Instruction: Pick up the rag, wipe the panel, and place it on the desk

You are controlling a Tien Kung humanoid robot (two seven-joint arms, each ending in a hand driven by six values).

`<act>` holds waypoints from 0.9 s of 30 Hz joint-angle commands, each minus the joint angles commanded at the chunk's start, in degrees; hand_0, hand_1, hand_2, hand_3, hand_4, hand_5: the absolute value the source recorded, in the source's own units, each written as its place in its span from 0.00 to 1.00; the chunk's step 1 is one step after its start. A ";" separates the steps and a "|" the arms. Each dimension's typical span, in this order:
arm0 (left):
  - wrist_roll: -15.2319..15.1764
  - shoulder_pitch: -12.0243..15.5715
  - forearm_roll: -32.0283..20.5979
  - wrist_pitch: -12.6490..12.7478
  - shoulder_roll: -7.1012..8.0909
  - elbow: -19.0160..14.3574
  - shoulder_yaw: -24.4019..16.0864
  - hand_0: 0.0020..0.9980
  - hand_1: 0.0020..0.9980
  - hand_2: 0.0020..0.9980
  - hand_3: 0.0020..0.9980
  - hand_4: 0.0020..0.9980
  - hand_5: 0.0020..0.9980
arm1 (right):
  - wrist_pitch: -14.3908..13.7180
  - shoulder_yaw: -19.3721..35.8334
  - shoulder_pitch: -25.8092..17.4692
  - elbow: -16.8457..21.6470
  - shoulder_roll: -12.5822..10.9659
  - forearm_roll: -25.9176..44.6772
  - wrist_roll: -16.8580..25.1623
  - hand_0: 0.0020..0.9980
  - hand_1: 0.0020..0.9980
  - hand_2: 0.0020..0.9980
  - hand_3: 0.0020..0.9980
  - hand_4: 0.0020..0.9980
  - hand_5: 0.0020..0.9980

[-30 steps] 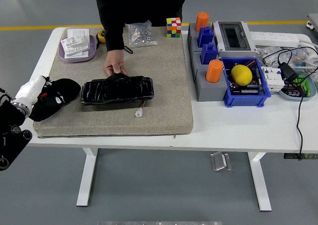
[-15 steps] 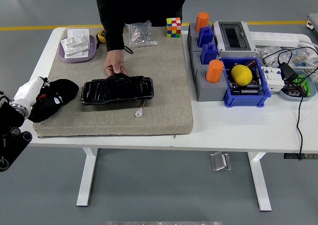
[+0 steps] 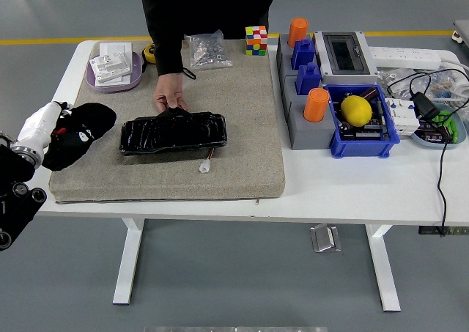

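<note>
Rag [image 3: 82,130]: black, bunched at left edge of grey mat [image 3: 242,127], clamped in left robot hand [image 3: 62,134]. Panel [image 3: 173,133]: black, on mat just right of rag, apart. Person's hand [image 3: 169,95] touching panel's far edge. Mat on white bench [image 3: 352,185]. Right robot hand out of view.

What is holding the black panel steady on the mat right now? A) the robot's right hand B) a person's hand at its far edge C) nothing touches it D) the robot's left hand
B: a person's hand rests on the far edge of the black panel, while the robot's left hand sits apart at the left end of the mat and the right hand is out of view.
</note>
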 joint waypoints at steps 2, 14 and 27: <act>0.35 0.14 0.51 -0.08 0.08 -1.23 -0.12 0.26 0.14 0.46 0.33 0.25 0.00 | 0.01 0.00 0.03 -0.02 -0.01 -0.01 -0.01 0.73 0.59 0.67 0.58 1.00 0.42; 1.46 1.06 1.69 -0.18 -0.82 -4.93 0.87 0.25 0.14 0.46 0.33 0.27 0.00 | 0.22 3.13 -0.12 -0.16 -0.17 -3.16 -0.78 0.73 0.59 0.67 0.58 1.00 0.42; 1.78 -0.90 1.00 -0.19 -1.58 -5.84 6.31 0.25 0.13 0.46 0.33 0.27 0.00 | 0.26 3.64 -0.02 -0.16 -0.25 -3.36 -0.80 0.73 0.59 0.67 0.58 1.00 0.42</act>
